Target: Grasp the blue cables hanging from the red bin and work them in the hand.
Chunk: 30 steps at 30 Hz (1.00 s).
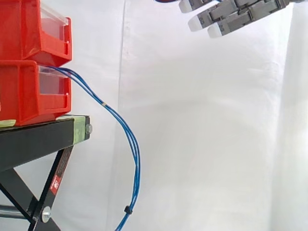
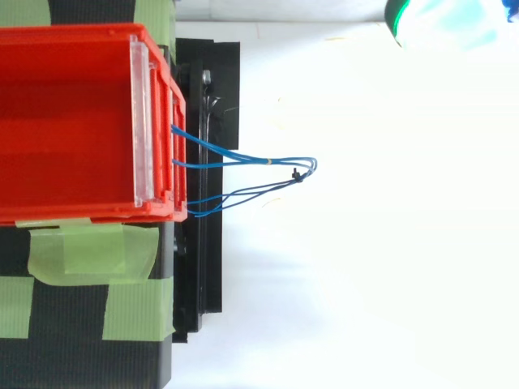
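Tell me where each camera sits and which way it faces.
Side view: beside the work, looking level at stacked red plastic bins, thin blue cables hanging beside the black metal stand; the robot's hand, fingers straight, shows top right.
Top view: overhead, looking down on the upper bin; a glowing fingertip pad shows top right.
Shared: bins, cables, stand, hand.

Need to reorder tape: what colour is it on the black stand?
Light green tape, best in top view.
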Each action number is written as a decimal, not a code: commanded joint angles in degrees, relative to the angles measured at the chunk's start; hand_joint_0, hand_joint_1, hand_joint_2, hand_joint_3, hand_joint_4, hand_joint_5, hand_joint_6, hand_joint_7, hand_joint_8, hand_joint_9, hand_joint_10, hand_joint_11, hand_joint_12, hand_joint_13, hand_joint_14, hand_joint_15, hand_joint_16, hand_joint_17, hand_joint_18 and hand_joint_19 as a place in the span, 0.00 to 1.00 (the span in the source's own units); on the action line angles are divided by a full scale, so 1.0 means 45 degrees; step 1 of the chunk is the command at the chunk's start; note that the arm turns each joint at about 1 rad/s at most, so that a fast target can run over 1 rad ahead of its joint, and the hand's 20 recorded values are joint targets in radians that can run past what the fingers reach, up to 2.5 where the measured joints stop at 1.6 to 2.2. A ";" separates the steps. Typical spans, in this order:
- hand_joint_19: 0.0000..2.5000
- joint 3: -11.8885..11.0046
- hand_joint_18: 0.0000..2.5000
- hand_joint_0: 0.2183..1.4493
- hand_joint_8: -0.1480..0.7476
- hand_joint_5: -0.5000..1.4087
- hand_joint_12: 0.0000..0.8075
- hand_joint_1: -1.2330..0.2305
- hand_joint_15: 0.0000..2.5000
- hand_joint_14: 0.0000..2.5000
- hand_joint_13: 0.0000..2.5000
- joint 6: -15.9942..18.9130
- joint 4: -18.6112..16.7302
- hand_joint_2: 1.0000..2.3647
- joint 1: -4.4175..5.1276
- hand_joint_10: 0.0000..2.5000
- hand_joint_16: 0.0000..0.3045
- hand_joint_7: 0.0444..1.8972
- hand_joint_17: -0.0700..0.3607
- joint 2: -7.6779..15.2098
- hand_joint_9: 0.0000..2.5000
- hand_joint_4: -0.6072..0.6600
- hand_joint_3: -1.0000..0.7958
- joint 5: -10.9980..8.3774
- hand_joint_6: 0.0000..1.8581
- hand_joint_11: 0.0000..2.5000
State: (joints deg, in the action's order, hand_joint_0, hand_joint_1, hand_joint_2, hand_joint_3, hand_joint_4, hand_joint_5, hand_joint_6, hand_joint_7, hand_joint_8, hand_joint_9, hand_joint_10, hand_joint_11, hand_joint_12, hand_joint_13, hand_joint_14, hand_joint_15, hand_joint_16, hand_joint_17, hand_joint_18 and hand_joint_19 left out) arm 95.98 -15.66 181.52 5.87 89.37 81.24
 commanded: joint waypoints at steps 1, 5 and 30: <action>0.04 0.0000 0.00 0.45 0.46 0.09 0.38 0.57 0.05 0.00 0.00 0.0491 -0.0240 0.00 0.0005 0.00 0.18 0.34 0.44 0.0004 0.01 0.60 0.00 0.0189 0.00 0.00; 0.04 0.0019 0.00 0.45 0.46 0.09 0.38 0.57 0.05 0.00 0.00 0.0765 -0.0357 0.00 0.0025 0.00 0.18 0.34 0.44 0.0004 0.01 0.61 0.00 0.0267 0.00 0.00; 0.00 0.0117 0.00 0.47 0.50 0.16 0.44 0.52 0.04 0.00 0.02 0.1097 -0.0279 0.00 0.0064 0.00 0.16 0.33 0.42 -0.0016 0.13 0.67 0.00 0.0267 0.00 0.02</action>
State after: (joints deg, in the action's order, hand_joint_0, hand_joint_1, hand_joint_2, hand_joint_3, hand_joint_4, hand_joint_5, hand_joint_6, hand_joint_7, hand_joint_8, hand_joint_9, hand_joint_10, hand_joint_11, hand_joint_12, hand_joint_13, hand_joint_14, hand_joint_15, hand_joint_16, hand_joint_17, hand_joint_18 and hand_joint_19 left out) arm 96.48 -10.77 180.22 6.15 89.37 82.44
